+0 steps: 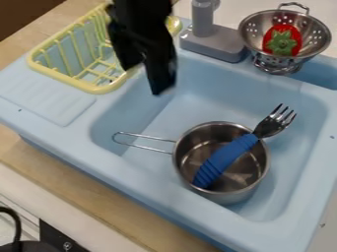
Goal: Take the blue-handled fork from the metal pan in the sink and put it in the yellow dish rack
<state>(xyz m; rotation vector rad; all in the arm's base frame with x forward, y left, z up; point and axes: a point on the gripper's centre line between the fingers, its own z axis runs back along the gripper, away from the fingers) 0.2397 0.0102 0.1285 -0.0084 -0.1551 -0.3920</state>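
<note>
Overhead, the black gripper (143, 78) hangs above the blue sink (56, 101), beside the yellow dish rack (99, 89), its fingers apart with nothing between them. One metal pot (227, 196) sits in the basin, its single wire handle (141, 147) pointing toward the rack side. One fork (227, 160) lies aslant in it, blue grip down inside and metal tines jutting past the rim (so it partly blocks the pot's mouth). Behind the basin stand one grey faucet (214, 43) and one metal colander (250, 32), side by side, bounding the back edge. The colander holds one red strawberry (294, 35) with a green top. That makes one rack, one pot, one fork, one faucet, one colander and one strawberry.
</note>
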